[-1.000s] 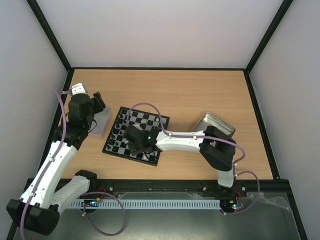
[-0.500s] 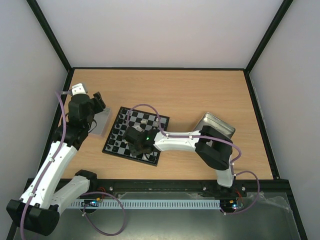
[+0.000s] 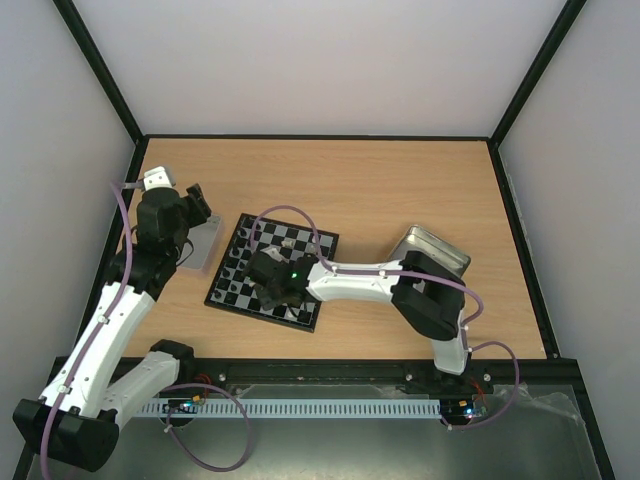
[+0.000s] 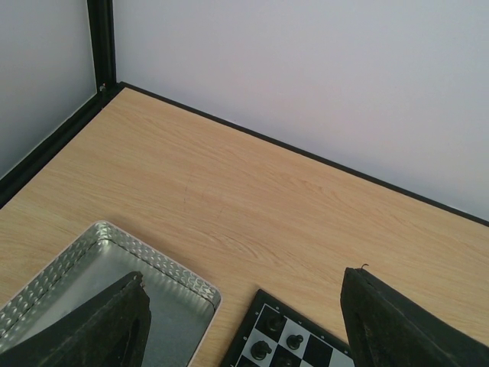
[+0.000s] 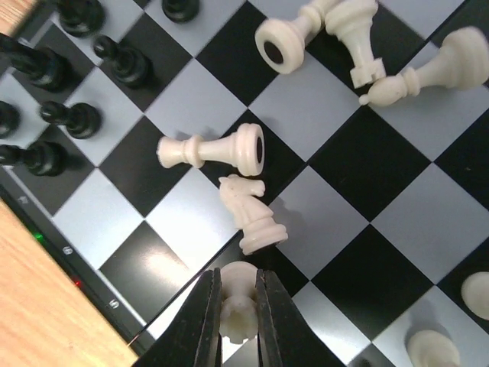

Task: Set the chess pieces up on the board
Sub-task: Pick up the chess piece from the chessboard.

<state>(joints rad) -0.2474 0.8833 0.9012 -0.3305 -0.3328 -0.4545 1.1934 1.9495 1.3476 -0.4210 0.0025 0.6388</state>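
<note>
The board (image 3: 303, 240) lies left of the table's centre, and my right gripper (image 3: 268, 293) is low over its near edge. In the right wrist view, that gripper (image 5: 237, 306) is shut on a cream-white chess piece (image 5: 238, 297) near the board's rim. A white knight (image 5: 249, 211) and another white piece (image 5: 214, 147) lie tipped just beyond it, and more white pieces (image 5: 359, 38) lie toppled further off. Black pieces (image 5: 69, 116) stand in rows at the left. My left gripper (image 4: 241, 279) hangs open and empty left of the board, above the far end of a tin.
A shallow silver tin (image 3: 205, 243) sits left of the board under the left gripper, seen also as the tin (image 4: 114, 260) in the left wrist view. A second tin (image 3: 432, 250) rests at the right by the right arm. Black frame rails edge the table.
My right gripper has closed from open onto the cream-white piece and shifted slightly left over the board's near edge. The left arm has stayed still.
</note>
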